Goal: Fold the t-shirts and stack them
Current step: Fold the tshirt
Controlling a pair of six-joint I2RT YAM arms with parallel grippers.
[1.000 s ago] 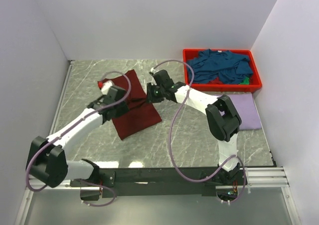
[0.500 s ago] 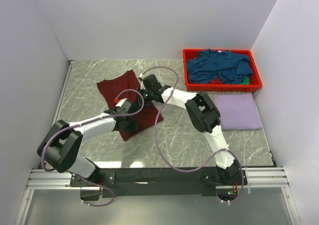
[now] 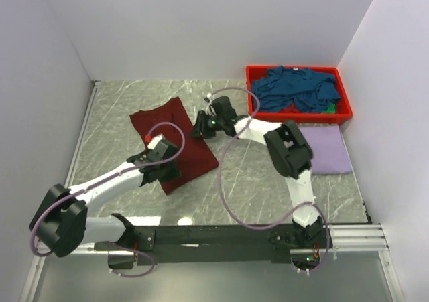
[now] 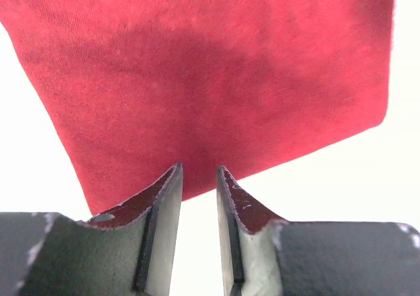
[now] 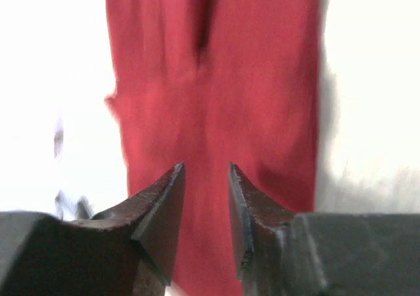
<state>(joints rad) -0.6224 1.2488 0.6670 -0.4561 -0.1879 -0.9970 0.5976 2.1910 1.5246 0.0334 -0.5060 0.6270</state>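
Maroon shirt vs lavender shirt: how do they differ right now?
The maroon shirt lies skewed, a long rectangle; the lavender shirt is a compact fold, square to the table edge. The left gripper and right gripper are both at the maroon shirt; neither is at the lavender shirt. Both shirts lie flat on the table.

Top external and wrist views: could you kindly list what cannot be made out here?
- Right wrist view: blurred.
- Top external: the teal t-shirts lie heaped in the red bin; their number cannot be counted.
- Top external: the right arm covers the left edge of the lavender t-shirt.
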